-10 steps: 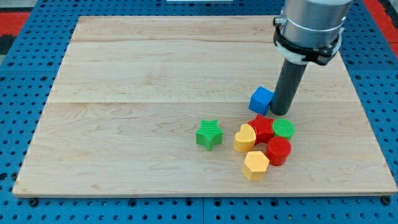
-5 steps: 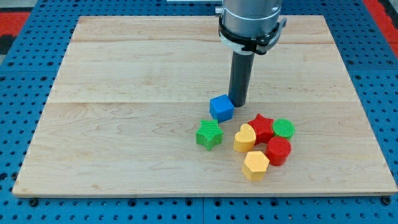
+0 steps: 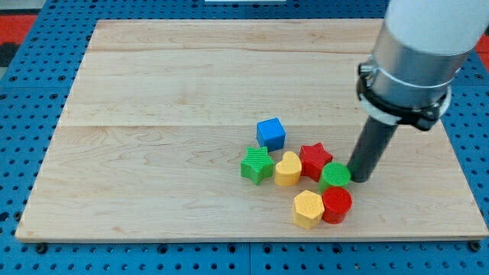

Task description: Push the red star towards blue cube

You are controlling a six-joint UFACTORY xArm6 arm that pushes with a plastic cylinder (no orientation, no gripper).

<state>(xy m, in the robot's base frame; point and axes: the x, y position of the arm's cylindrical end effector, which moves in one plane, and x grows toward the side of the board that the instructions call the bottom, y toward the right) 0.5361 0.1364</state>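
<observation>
The red star [image 3: 314,159] lies right of the board's centre, between the yellow heart [image 3: 287,169] on its left and the green cylinder [image 3: 335,175] at its lower right. The blue cube [image 3: 270,133] sits up and to the left of the star, a short gap away. My tip [image 3: 361,178] rests on the board just right of the green cylinder, touching or almost touching it, to the lower right of the red star.
A green star [image 3: 257,164] sits left of the yellow heart, below the blue cube. A yellow hexagon [image 3: 308,209] and a red cylinder [image 3: 336,204] lie below the cluster. The wooden board [image 3: 153,92] lies on a blue pegboard.
My tip left the blue cube and swung to the right side of the cluster. The red star and yellow heart have shifted left, the green cylinder and yellow hexagon left and to the front, and the red cylinder mainly to the front. The blue cube was pushed left earlier and has stayed put since.
</observation>
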